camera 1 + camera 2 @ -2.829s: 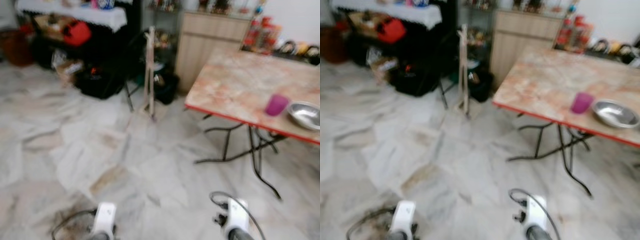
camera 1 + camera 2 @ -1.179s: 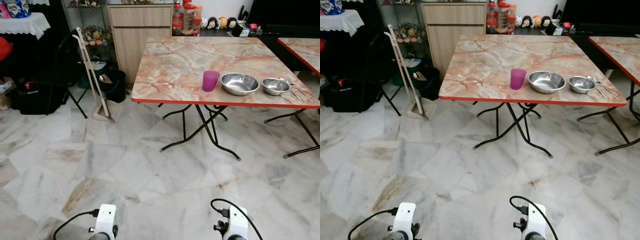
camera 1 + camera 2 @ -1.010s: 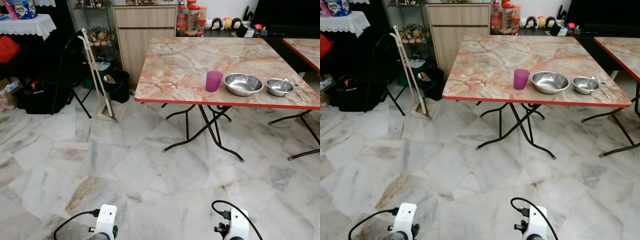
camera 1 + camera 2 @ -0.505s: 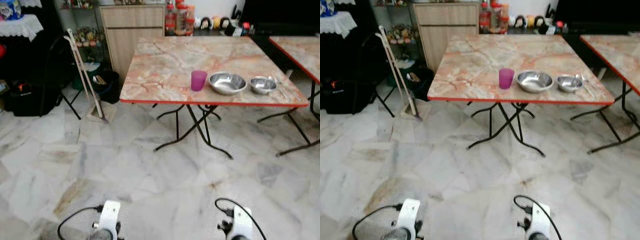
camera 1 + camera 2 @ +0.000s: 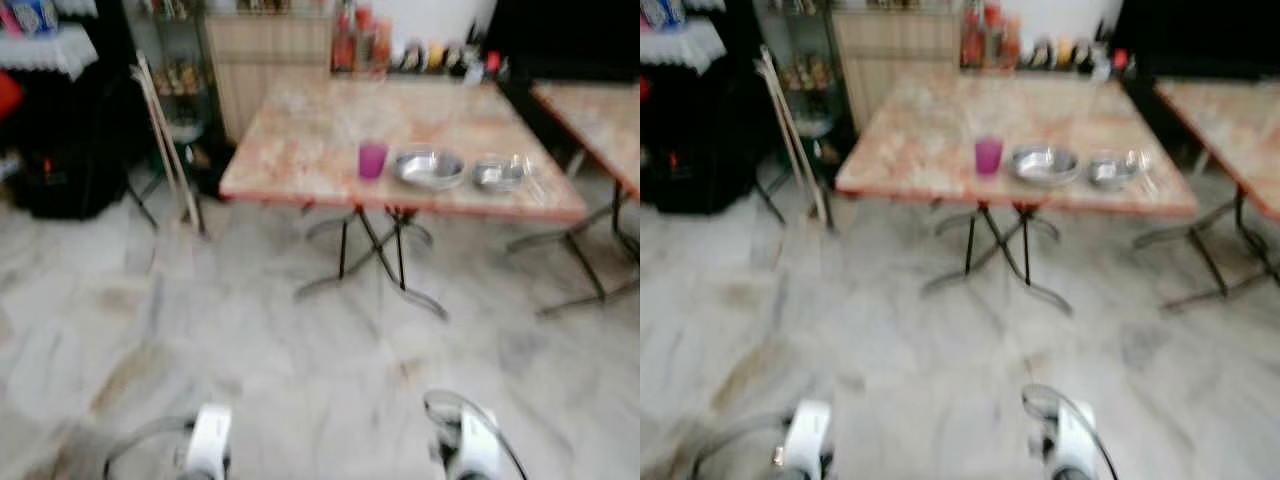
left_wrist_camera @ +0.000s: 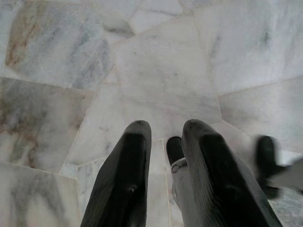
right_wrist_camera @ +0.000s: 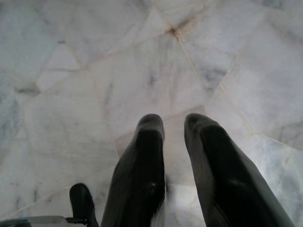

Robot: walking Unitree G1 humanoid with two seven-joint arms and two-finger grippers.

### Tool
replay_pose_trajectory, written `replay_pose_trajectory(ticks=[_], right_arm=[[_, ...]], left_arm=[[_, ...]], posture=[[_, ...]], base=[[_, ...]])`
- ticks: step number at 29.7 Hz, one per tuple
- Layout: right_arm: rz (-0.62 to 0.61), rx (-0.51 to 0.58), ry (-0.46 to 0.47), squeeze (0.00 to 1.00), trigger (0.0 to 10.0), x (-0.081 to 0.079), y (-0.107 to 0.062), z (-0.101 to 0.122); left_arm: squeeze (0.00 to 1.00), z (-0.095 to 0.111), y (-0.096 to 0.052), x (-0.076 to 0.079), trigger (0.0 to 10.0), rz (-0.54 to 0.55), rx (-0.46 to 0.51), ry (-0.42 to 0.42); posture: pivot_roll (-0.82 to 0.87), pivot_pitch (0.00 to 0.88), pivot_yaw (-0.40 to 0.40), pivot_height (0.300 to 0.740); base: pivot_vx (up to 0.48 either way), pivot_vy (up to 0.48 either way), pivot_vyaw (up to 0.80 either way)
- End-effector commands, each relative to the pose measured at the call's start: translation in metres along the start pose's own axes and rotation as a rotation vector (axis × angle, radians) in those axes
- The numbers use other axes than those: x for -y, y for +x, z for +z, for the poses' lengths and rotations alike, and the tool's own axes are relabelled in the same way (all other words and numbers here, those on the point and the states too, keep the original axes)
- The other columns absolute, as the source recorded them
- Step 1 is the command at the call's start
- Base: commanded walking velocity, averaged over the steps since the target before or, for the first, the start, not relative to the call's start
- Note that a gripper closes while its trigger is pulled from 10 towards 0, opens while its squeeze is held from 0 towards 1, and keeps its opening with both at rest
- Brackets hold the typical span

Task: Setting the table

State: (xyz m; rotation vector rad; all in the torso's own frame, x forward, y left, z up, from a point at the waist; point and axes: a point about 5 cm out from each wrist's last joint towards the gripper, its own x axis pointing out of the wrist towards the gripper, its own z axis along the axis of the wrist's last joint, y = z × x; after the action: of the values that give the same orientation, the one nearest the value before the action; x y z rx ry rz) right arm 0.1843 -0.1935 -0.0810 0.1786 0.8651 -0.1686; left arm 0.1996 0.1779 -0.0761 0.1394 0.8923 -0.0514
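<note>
Two arms: both hang low at the near edge of the head views, above the marble floor, each idle.
Left gripper: points down at the floor tiles; its two black fingers stand a little apart with nothing between them.
Right gripper: also aimed at the floor; its fingers are parted by a narrow gap and hold nothing.
Surface: a folding table with a marbled orange-pink top, a red edge and black crossed legs, well ahead of the robot; the head views are blurred.
Purple cup: upright near the front edge of the surface, left of the bowls.
Large metal bowl: just beside the cup, on its right.
Small metal bowl: right of the large bowl, near the surface's right corner; something pale lies beside it, too blurred to tell.
Second table: same top, at the far right, apart from the first.
Wooden cabinet: behind the surface, with bottles and jars at its right.
Long-handled broom: leans at the left, beside a dark chair.
</note>
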Motion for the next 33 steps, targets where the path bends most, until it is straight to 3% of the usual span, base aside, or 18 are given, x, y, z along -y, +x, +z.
replay_pose_trajectory(ticks=[1, 7, 12, 20, 26, 27, 30, 33], right_arm=[[-0.015, 0.01, 0.002, 0.0, 10.0, 0.005, 0.0, 0.003], [-0.014, 0.012, 0.0, 0.0, 10.0, 0.005, 0.0, 0.004], [-0.012, 0.041, 0.0, 0.0, 10.0, 0.003, 0.001, 0.01], [0.041, 0.295, -0.042, 0.0, 10.0, -0.016, 0.005, 0.064], [0.085, 0.425, -0.045, 0.0, 10.0, -0.029, 0.004, 0.092], [0.107, 0.484, -0.057, 0.0, 10.0, -0.037, 0.002, 0.104], [0.125, 0.518, -0.056, 0.0, 10.0, -0.044, 0.001, 0.114], [0.131, 0.511, -0.06, 0.0, 10.0, -0.049, 0.002, 0.116]], left_arm=[[0.0, 0.001, 0.001, 0.007, 10.0, -0.014, -0.005, -0.004], [0.0, 0.007, 0.002, 0.009, 10.0, -0.023, 0.018, -0.017], [0.0, 0.029, 0.004, 0.008, 10.0, -0.022, 0.117, -0.053], [0.0, 0.1, 0.001, 0.008, 10.0, -0.025, 0.432, -0.094], [0.0, 0.125, -0.003, 0.013, 10.0, -0.042, 0.545, -0.105], [0.0, 0.134, -0.006, 0.018, 10.0, -0.06, 0.589, -0.096], [0.0, 0.139, -0.006, 0.026, 10.0, -0.083, 0.593, -0.065], [0.0, 0.132, -0.003, 0.031, 10.0, -0.087, 0.538, -0.051]], posture=[[0.0, 0.0, -0.008, 0.74], [0.0, 0.0, -0.012, 0.74], [0.0, 0.0, -0.01, 0.74], [0.0, 0.0, 0.0, 0.74], [0.0, 0.0, -0.004, 0.74], [0.0, 0.0, -0.005, 0.74], [0.0, 0.0, -0.008, 0.74], [0.0, 0.0, -0.008, 0.74]], base=[[0.0, -0.3, 0.0], [0.0, -0.096, 0.0], [0.0, 0.0, 0.0], [0.0, 0.0, 0.0], [0.0, 0.0, 0.0], [0.0, 0.0, 0.0], [0.0, 0.0, 0.0], [0.0, 0.0, 0.0]])
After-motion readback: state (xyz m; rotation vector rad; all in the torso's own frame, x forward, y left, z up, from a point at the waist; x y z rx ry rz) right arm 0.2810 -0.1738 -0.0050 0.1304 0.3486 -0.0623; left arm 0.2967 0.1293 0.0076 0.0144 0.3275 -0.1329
